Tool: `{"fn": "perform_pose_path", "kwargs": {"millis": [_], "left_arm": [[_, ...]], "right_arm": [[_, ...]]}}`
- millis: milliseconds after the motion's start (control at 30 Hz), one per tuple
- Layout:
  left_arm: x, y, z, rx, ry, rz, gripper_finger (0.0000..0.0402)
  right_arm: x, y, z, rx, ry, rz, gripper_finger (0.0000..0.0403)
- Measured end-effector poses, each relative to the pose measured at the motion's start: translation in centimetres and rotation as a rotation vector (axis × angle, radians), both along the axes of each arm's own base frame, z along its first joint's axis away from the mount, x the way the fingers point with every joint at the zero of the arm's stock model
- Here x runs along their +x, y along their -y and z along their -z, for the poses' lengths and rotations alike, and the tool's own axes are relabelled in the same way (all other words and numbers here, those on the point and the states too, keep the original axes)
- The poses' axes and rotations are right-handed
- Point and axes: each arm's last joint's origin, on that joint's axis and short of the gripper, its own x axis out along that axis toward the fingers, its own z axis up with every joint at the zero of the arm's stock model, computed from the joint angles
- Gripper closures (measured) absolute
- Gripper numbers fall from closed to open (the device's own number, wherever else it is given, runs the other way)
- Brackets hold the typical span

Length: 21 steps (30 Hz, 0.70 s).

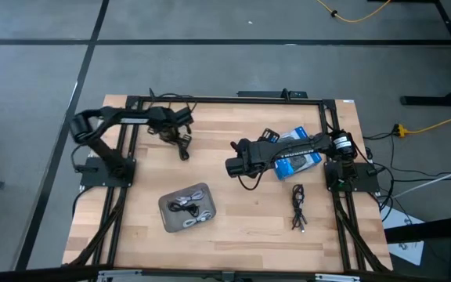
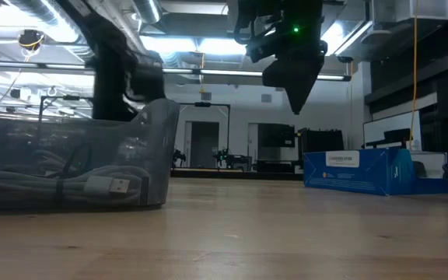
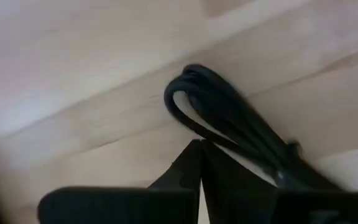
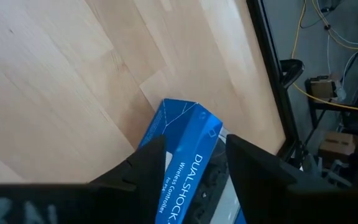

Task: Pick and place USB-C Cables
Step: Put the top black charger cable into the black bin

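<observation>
The grey tray [image 1: 188,208] near the table's front holds white and black USB-C cables [image 2: 92,185]. A black cable bundle [image 1: 297,207] lies on the table at the right. My left gripper [image 1: 180,135] is at the far left, low over the table and shut at another black cable bundle [image 3: 194,93]. My right gripper [image 1: 230,166] hangs open and empty above the table's middle, well clear of the wood in the low view [image 2: 294,82]. The blue packet [image 1: 300,155] lies under the right arm. My left gripper has its shut fingers [image 3: 185,168] on the black cable bundle, beside its looped end [image 3: 229,134]. The fingers come from above and lie across the bundle. The fingers hide the place of contact. The loop [image 1: 183,149] stands out past the fingertips, close over the wood.
A black frame [image 1: 225,99] runs round the table top. The blue packet [image 4: 185,143] lies near the right rail. Bare wood shows between the tray and the right-hand cable bundle. Cords and gear lie on the floor beyond the right edge [image 4: 328,87].
</observation>
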Motion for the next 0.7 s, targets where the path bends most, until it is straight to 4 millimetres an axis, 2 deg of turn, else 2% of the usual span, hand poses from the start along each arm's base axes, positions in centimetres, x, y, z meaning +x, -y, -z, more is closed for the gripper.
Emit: {"fn": "perform_pose_path", "kwargs": {"millis": [100, 200, 300, 467, 567, 700], "left_arm": [[2.0, 0.0, 1.3, -0.072, -0.003, 0.073, 0.0401], [4.4, 0.5, 1.1, -0.081, 0.001, 0.2, 0.0401], [7.9, 1.6, -1.0, -0.03, 0.131, 0.31, 0.0401], [10.8, 2.9, -5.1, 0.086, 0.158, 0.437, 0.0401], [10.6, 3.9, -7.1, 0.123, 0.02, 0.457, 0.0401], [8.8, 4.3, -9.1, 0.128, -0.2, 0.461, 0.0401]], "right_arm": [[0.0, 0.0, 0.0, 0.001, -0.005, -0.006, 0.0232], [0.0, 0.0, 0.0, 0.002, -0.011, -0.014, 0.0233], [0.0, 0.0, 0.0, 0.002, -0.013, -0.016, 0.0233], [-0.1, 0.0, 0.0, 0.004, -0.022, -0.016, 0.0233], [-0.3, 0.0, 0.0, 0.014, -0.052, -0.014, 0.0233], [-0.5, 0.0, -0.1, 0.016, -0.075, -0.013, 0.0233]]}}
